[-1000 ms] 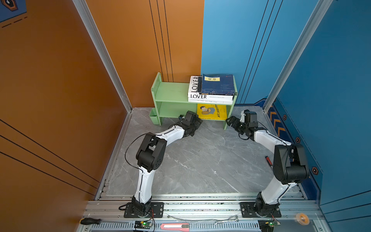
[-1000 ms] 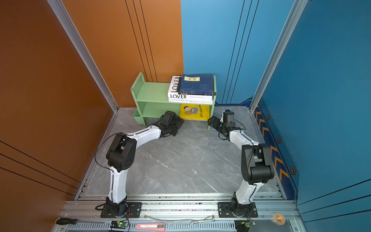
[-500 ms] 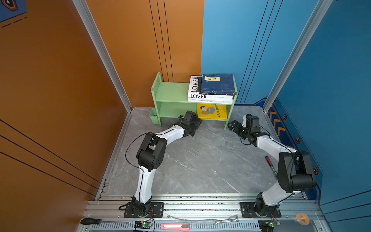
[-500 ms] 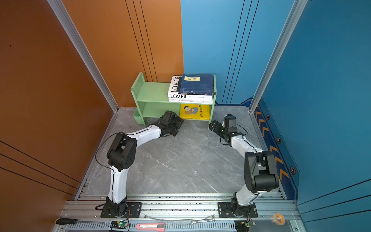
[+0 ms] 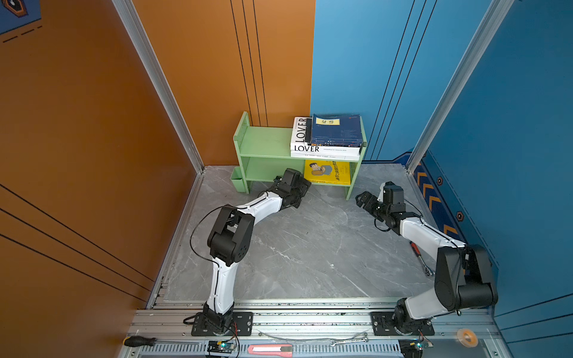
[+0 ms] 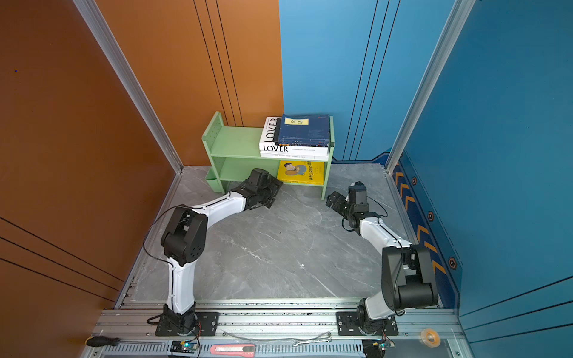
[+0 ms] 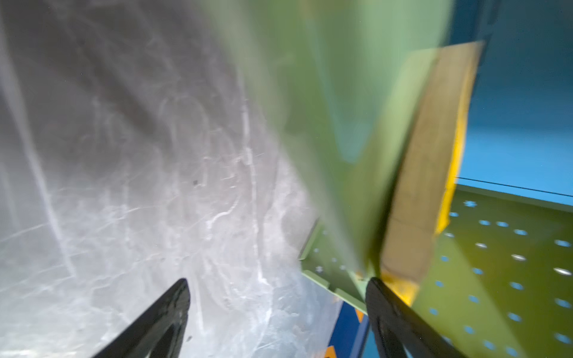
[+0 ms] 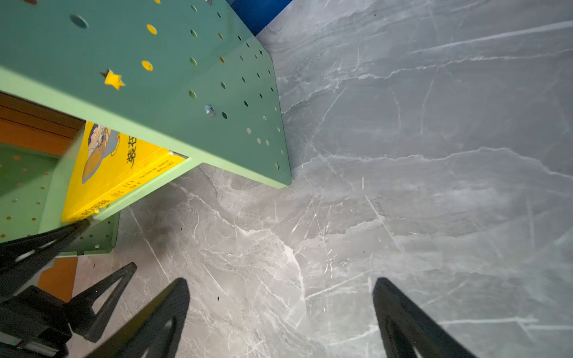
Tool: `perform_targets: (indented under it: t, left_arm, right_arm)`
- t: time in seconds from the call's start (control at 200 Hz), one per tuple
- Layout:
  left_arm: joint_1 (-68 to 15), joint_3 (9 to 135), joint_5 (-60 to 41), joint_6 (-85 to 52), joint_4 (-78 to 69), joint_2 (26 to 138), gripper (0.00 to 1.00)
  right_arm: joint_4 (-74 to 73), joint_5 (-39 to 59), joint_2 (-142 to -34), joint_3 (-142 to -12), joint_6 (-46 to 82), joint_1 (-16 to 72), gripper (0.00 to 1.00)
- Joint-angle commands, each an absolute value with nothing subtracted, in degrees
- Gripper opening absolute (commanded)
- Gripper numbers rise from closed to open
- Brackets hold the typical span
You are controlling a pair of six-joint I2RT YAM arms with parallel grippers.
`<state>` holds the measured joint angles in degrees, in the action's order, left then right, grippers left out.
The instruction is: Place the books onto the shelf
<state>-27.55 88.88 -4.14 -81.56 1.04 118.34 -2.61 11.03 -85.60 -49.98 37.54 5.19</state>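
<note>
Matt pale green painted shelf (image 5: pixel 263 145) (hole-dotted panels), glossy yellow paper book cover (image 5: pixel 327 172), smooth grey marble-look floor (image 5: pixel 310 248).

Right claw spread over the marble, beside the shelf's end.

My right claw (image 8: pixel 280 282) hangs with its jaws wide apart, only grey-veined tabletop (image 8: pixel 434 155) showing between them. To one side stands the pale green shelf (image 8: pixel 173 77), its hole-dotted side panel turned toward me. The yellow cartoon-cover book (image 8: pixel 117 167) sits inside it. The left claw (image 8: pixel 104 246), also spread, has one fingertip at that book's corner.
</note>
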Motion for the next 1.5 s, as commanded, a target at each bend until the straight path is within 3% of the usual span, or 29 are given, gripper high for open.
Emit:
perform_targets:
  t: [0.0, 0.596, 1.497]
  left_arm:
    - [-26.19, 88.42, -3.78, -82.11, -2.50, 114.66, 0.89]
    - [-26.10, 80.83, -1.55, -75.47, -7.57, 109.43, 0.90]
    - [-25.92, 87.35, 4.66, -82.27, -4.86, 119.21, 0.90]
  right_arm:
    - [-2.65, 8.20, -83.90, -48.60, 38.08, 6.01, 0.95]
    - [-2.29, 5.80, -80.77, -46.03, 39.52, 8.12, 0.95]
    - [3.25, 2.91, -74.25, -44.96, 38.20, 6.99, 0.96]
